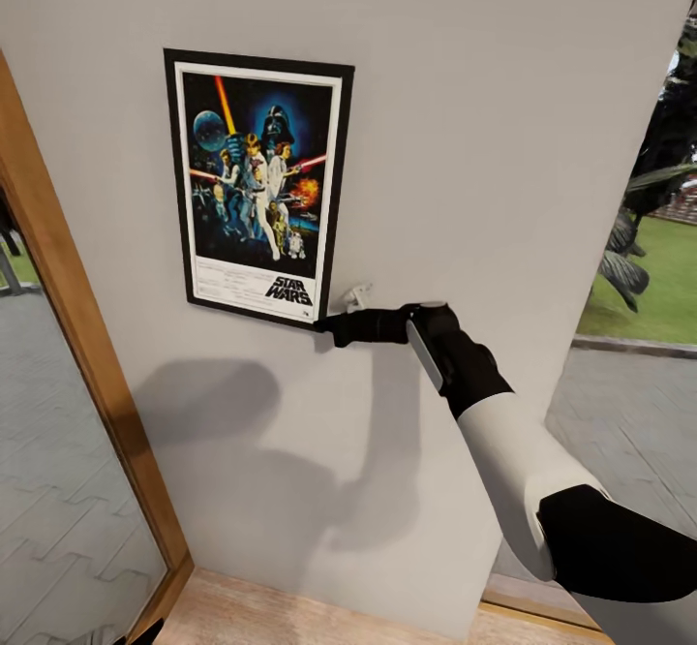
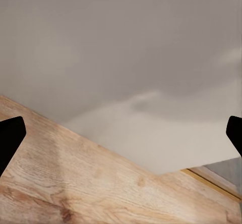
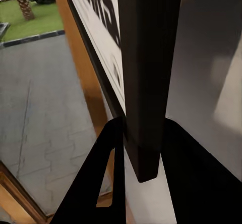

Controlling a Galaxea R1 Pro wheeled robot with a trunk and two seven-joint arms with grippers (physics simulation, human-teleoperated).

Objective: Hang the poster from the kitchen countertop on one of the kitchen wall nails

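Now the hanging step: the right gripper point(image 1: 329, 327) pinches the black-framed Star Wars poster's point(image 1: 259, 185) lower corner against the pale grey wall point(image 1: 503, 141). Next, release without dislodging it. Left gripper point(image 2: 121, 133): jaws wide, empty.

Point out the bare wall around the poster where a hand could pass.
Bare wall lies right of the poster up to the wall's edge, and below it down to the wood floor. The poster's lower right corner is crowded: the right gripper clamps it.

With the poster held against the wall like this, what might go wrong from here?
The right gripper pinches only the poster's lower right corner, so it could pivot or slip. No nail is visible, so releasing now might drop it. The poster hangs slightly tilted on the wall and may end up crooked.
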